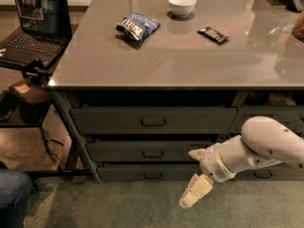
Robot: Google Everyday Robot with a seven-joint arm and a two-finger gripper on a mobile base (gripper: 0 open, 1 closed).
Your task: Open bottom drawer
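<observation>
Gripper low on the right, bottom drawer shut

From the left: laptop (40,23) on a side stand, then the tabletop (190,61) with a snack bag (137,25), a white bowl (182,4) farther back and a dark bar (213,34) to its right. Under it is a stack of three wide drawers. The bottom drawer (126,172) is the lowest one, just above the carpet (118,208), front closed, its handle (153,175) dead centre. The gripper (190,177) sits right of that handle, not touching it, at the drawer's right end. The fingers (194,191) look apart and hold nothing, one angled down over the carpet, the other's tip up by the middle drawer. The white arm (266,144) comes in from the right.
</observation>
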